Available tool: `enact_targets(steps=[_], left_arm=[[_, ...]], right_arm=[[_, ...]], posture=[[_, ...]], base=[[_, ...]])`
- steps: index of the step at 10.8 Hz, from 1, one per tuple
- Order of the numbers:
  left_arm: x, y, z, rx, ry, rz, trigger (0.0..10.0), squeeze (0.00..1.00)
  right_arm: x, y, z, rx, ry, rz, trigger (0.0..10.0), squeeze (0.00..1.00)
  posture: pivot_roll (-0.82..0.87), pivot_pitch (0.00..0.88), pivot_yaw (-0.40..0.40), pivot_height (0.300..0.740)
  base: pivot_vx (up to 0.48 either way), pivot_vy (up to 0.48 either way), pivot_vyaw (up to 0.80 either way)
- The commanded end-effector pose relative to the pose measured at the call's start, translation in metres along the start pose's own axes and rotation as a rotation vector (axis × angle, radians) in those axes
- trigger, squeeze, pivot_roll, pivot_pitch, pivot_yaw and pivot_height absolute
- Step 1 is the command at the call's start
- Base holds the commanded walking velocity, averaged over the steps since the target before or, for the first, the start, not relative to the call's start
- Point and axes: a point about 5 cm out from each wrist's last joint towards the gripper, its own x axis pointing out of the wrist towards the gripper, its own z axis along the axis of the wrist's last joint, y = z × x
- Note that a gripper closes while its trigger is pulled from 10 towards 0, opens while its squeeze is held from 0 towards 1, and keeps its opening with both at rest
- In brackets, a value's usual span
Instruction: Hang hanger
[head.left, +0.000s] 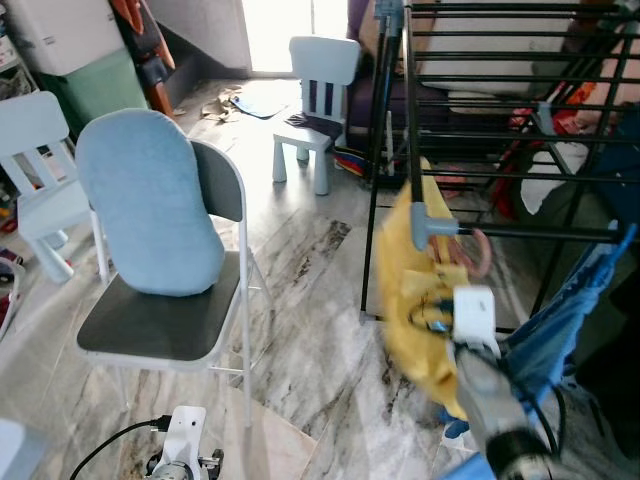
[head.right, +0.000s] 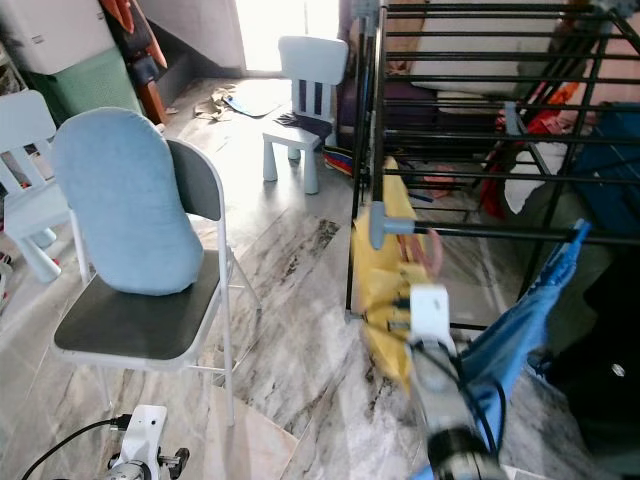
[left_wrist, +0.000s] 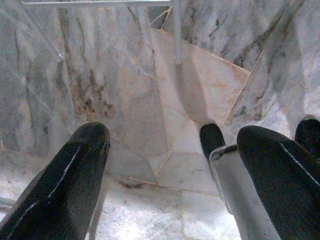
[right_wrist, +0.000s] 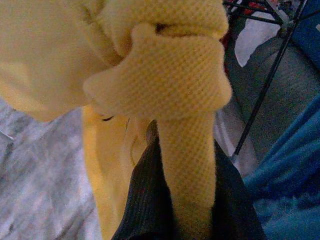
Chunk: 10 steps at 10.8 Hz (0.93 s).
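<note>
Hanger (head.left: 455, 245) with a yellow garment (head.left: 415, 300) on it is raised by the right arm close against the black drying rack (head.left: 500, 120), its pinkish hook level with the rack's lower front rail (head.left: 540, 233) and apparently not yet over it; motion blur makes contact uncertain.

Rack: largest item, right of scene; blue cloth (head.left: 560, 320) already draped on its near corner. Folding chair (head.left: 165, 330) with a blue cushion (head.left: 150, 205) stands well apart to the left on the marble floor (head.left: 300, 330).

Right gripper (right_wrist: 182, 200): fingers closed on a fold of the yellow garment. Left gripper (left_wrist: 170, 165): hangs idle over the floor, fingers spread wide, holding nothing.

Risks, judged:
- grip is on fabric, so the hanger may swing or slip out;
- hook could miss the thin rail;
- hanging garment may snag the blue cloth.
</note>
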Motion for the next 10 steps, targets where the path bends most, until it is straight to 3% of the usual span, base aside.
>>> enact_targets(steps=[1,6,10], left_arm=[[0.0,0.004,0.0,0.018,0.004,0.002,10.0,0.0],[-0.001,0.006,-0.005,0.019,0.02,0.008,10.0,0.0],[-0.001,0.004,-0.008,0.034,0.033,-0.004,10.0,0.0]], right_arm=[[0.011,0.003,0.02,0.02,-0.003,0.012,10.0,0.0],[0.028,0.017,0.051,0.083,0.142,0.073,10.0,0.0],[0.024,0.034,0.044,0.075,0.251,0.109,10.0,0.0]], posture=[[-0.17,0.0,0.069,0.74],[-0.15,0.0,0.062,0.74],[-0.16,0.0,0.066,0.74]], base=[[0.0,0.0,0.0],[0.0,0.0,0.0],[0.0,0.0,0.0]])
